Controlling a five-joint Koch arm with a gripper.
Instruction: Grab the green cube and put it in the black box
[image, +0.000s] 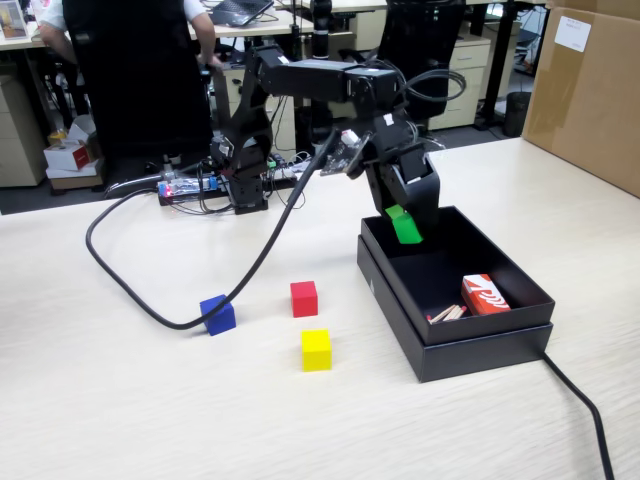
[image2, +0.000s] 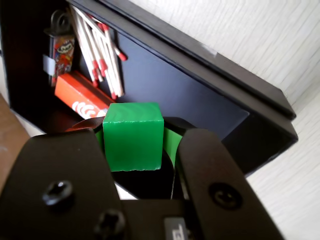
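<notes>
The green cube (image: 405, 224) (image2: 133, 136) is clamped between the jaws of my gripper (image: 407, 226) (image2: 134, 137), which is shut on it. In the fixed view it hangs just above the far left corner of the black box (image: 388, 285). The wrist view looks past the cube into the black box (image2: 200, 95), whose dark floor lies below it.
Inside the box lie a red-and-white carton (image: 484, 294) (image2: 80, 97), loose matches (image: 446, 313) (image2: 102, 52) and a small lighter (image2: 62, 47). On the table left of the box sit a red cube (image: 304, 298), a yellow cube (image: 316, 349) and a blue cube (image: 217, 314). A black cable (image: 150, 300) loops across the table.
</notes>
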